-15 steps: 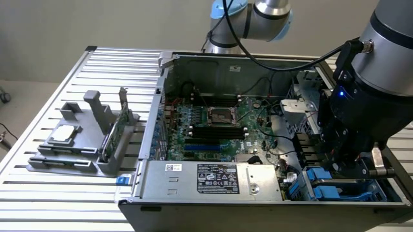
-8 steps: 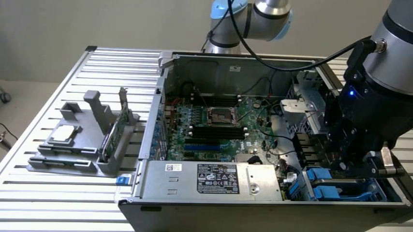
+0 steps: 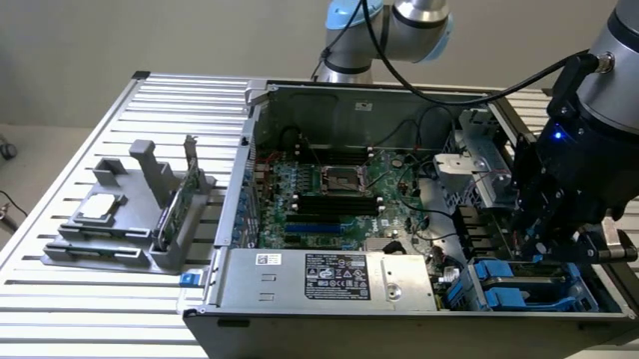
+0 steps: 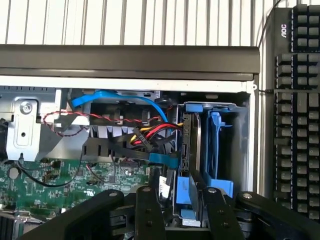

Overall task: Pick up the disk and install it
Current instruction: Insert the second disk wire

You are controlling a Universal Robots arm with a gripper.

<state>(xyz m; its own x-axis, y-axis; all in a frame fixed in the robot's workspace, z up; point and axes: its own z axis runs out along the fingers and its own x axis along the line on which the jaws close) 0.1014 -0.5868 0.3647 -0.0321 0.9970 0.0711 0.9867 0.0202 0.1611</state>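
End effector (image 4: 180, 191) closest in the wrist view: two black finger bars either side of the near end of the disk (image 4: 192, 145), not yet clamped on it. Disk stands on edge, dark side face showing, blue rail at the near end, the rest already inside the drive bay at the corner of the PC case (image 3: 399, 333). Just beside it, an empty blue drive caddy (image 4: 217, 145), with a narrow gap between the two. On the disk's other side, a red, yellow and black wire bundle (image 4: 150, 132) and a blue data cable (image 4: 115, 97) crowd the bay mouth, so there is little room there. Past the case wall lies a black keyboard (image 4: 295, 100) marked "AOC".

In the exterior view the end effector (image 3: 559, 247) hangs over the case's corner on the exterior view's right. Power supply (image 3: 330, 277) along the near case edge has a dark label, text too small to read. Behind it the green motherboard (image 3: 330, 194), open from above. On the exterior view's left, well apart from the case, a grey holder (image 3: 130, 224) on the slatted bench (image 3: 100, 314) carries a small square chip (image 3: 100, 206) and an upright green card (image 3: 179, 202).
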